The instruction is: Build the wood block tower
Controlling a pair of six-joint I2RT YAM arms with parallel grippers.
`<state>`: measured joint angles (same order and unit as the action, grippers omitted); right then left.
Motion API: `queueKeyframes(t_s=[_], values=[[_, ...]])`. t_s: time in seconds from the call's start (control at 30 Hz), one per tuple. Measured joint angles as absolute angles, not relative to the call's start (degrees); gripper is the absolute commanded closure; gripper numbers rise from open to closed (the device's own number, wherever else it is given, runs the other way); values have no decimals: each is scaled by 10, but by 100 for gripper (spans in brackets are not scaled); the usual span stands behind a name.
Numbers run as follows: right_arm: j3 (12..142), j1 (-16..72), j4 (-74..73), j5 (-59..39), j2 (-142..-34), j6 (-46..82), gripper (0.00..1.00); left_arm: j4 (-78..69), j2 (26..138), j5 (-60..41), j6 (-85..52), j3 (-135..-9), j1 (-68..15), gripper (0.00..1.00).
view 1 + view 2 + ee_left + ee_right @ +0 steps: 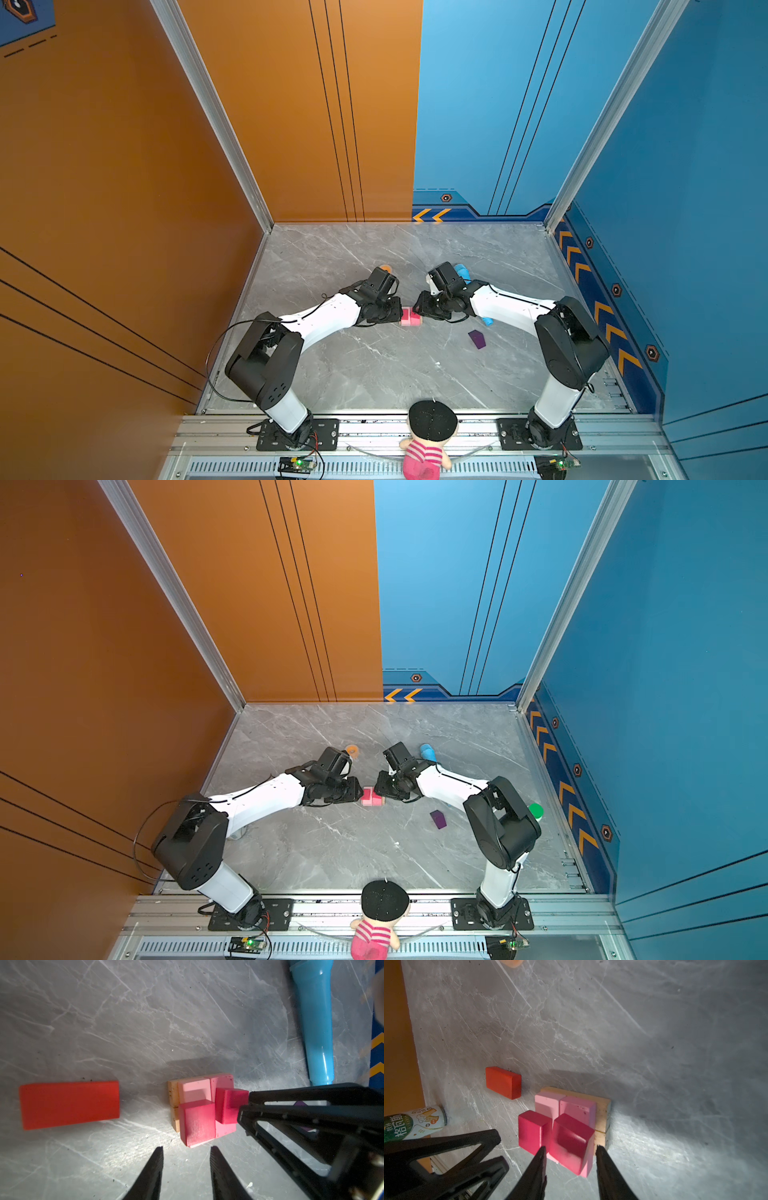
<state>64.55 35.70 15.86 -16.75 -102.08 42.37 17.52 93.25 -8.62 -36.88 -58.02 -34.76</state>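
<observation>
Right gripper [571, 1147], jaws loose around the tilted cube [572, 1138] between them, should settle it flat beside its twin [533, 1130]; left gripper [186, 1150] hangs open, empty.

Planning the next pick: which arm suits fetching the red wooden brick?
Likely left: the red wooden brick lies on its side of the stack and the left gripper is empty; the right gripper straddles a magenta wooden cube.

Two tan slabs [602, 1105], two pink bricks [548, 1103], two magenta cubes [533, 1132], one red brick [502, 1081]
</observation>
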Motion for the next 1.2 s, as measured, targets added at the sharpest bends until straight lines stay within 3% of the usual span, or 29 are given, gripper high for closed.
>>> queueKeyframes(t_s=[1.2], values=[[671, 352, 159, -180, -1043, 419, 68, 158, 966, -113, -369, -595, -348, 65]])
